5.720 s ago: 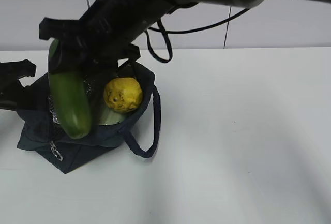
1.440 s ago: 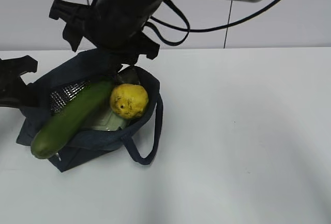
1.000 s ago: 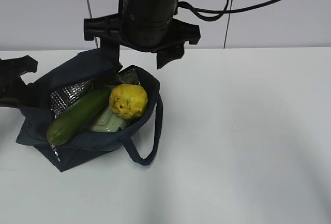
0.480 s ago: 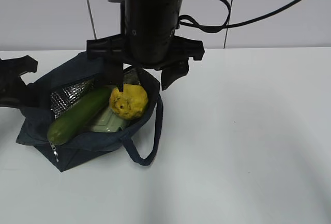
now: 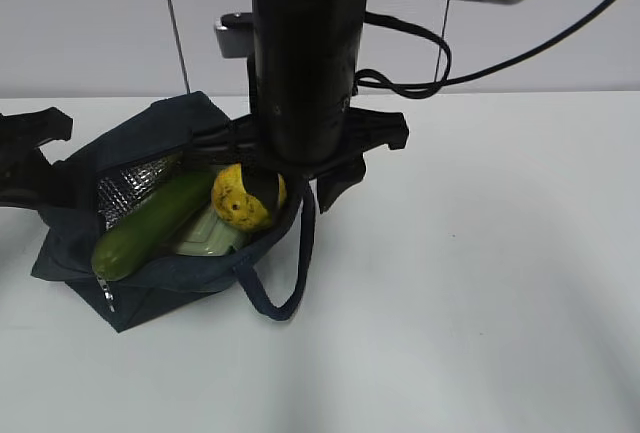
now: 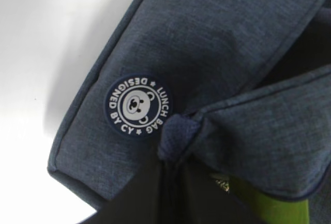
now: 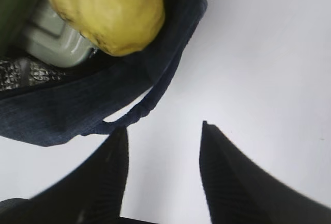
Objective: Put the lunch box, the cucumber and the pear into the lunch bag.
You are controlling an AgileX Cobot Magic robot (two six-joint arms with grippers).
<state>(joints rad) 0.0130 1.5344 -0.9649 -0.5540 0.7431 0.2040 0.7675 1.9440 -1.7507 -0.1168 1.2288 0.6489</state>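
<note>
The navy lunch bag (image 5: 160,288) stands open at the left, foil lining showing. Inside it the dark green cucumber (image 5: 150,223) lies slanted, one end sticking over the front rim. The yellow pear (image 5: 238,203) rests on the sage-lidded lunch box (image 5: 205,240). My right gripper (image 5: 290,178) hangs open and empty by the bag's right rim, close to the pear (image 7: 108,12); its fingers (image 7: 230,177) frame bare table beside the strap handle (image 7: 137,111). My left gripper (image 5: 30,168) is shut on a fold of the bag's left edge (image 6: 176,136), near the round badge (image 6: 138,105).
The white table (image 5: 480,283) spreads to the right and front of the bag. The bag's strap loop (image 5: 290,273) lies on the table at its right. My right arm (image 5: 300,63) and its black cable (image 5: 420,53) cross the middle above the bag.
The right gripper let the cucumber go into the bag, rose, then came down beside the pear with its jaws still open. The left gripper has kept its hold on the bag.
</note>
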